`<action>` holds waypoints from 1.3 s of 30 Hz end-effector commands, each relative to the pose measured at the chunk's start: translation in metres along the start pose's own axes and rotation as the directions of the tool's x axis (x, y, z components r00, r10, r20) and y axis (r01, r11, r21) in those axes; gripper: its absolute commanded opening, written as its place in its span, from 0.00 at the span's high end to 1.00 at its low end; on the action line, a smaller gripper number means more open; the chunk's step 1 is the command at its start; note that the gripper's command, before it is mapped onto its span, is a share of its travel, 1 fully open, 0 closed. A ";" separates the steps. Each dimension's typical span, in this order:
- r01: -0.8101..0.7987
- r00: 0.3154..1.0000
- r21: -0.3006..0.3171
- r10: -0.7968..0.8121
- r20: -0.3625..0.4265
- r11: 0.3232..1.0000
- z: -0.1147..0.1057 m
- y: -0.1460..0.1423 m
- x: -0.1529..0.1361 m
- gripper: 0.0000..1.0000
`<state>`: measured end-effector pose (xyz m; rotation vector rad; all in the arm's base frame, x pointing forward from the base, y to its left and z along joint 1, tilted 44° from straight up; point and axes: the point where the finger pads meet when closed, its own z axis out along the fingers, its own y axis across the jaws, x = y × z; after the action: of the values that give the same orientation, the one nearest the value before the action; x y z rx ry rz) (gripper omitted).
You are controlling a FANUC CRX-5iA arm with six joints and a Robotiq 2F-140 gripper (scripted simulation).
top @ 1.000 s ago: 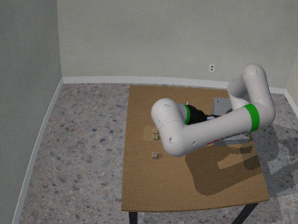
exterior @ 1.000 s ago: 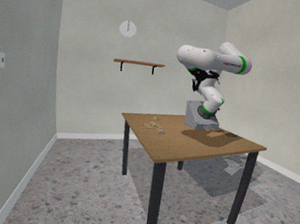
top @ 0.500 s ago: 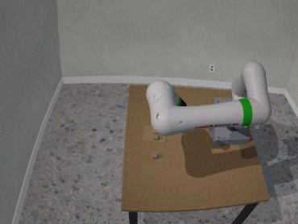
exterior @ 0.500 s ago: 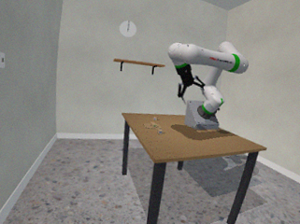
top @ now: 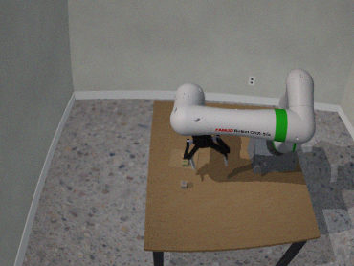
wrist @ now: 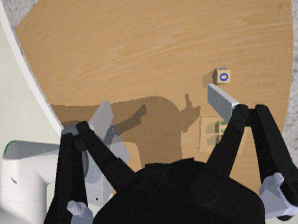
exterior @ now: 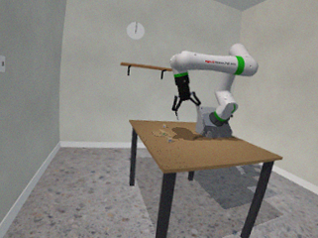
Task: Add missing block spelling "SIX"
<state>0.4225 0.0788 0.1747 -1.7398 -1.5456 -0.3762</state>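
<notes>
One red "FANUC" label marks the arm (top: 225, 125).
</notes>
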 end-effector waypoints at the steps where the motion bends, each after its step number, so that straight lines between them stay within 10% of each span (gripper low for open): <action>1: 0.049 0.994 -0.083 -0.057 -0.098 0.995 0.019 0.038 -0.006 0.00; 15: 0.116 0.928 -0.316 -0.216 -0.303 0.942 0.063 0.135 -0.024 0.00; 39: 0.116 0.926 -0.321 -0.219 -0.306 0.940 0.064 0.137 -0.024 0.00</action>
<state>0.5287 0.1101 0.0688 -1.6533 -1.4419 -0.9896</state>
